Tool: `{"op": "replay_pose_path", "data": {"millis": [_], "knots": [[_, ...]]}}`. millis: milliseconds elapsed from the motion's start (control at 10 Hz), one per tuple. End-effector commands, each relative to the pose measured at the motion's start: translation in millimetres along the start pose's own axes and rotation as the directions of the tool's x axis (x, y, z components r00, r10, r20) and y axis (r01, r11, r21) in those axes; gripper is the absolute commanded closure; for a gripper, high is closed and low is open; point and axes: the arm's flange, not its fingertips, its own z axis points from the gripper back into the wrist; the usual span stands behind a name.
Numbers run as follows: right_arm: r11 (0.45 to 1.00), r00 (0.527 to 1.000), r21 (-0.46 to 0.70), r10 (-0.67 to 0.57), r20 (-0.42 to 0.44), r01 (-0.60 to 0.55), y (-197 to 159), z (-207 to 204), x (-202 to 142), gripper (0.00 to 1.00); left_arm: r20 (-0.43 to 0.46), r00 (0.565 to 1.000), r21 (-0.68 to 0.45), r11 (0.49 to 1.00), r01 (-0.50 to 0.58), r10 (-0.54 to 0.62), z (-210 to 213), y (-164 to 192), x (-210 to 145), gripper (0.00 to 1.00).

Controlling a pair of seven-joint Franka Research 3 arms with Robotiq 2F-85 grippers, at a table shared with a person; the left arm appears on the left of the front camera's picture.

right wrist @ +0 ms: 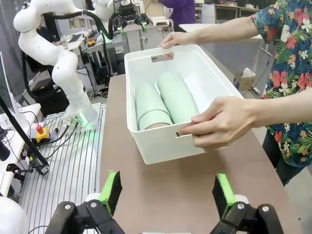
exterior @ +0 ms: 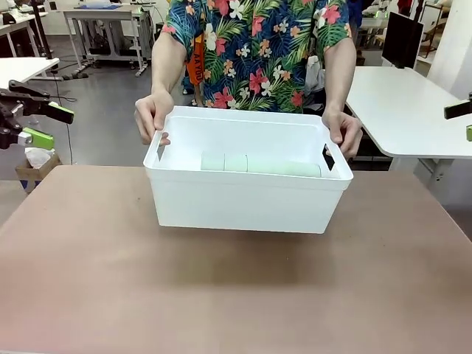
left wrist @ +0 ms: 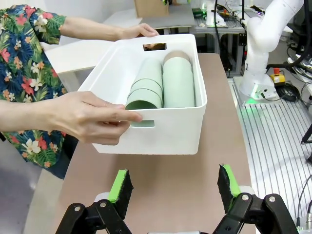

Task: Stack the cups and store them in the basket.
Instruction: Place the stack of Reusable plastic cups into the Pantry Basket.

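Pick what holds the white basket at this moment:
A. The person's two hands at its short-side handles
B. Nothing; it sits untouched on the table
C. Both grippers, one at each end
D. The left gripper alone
A: the person's hands grip the basket at its slot handles, with the cups lying inside; both grippers hang open, apart from it.

**Materials and finish**

The basket [exterior: 243,195] is smooth white plastic with a slight sheen. The cups [left wrist: 165,85] inside look like matt mint plastic. The surface [exterior: 221,295] is matt, even brown. The person's shirt [exterior: 258,51] is printed cloth.
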Motion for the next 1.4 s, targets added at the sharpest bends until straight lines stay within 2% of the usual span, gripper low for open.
{"op": "replay_pose_path", "data": {"millis": [0, 1300], "knots": [[1.000, 1.000, 0.000, -0.002, 0.019, 0.002, 2.0, 1.1, 3.7, 0.00, 0.021, 1.000, 0.000, 1.000, -0.008, 0.008, 0.3, -0.2, 4.5, 0.08], [1.000, 1.000, 0.000, -0.002, 0.019, 0.002, 2.0, 1.1, 3.7, 0.00, 0.021, 1.000, 0.000, 1.000, -0.008, 0.008, 0.3, -0.2, 4.5, 0.08]]}}
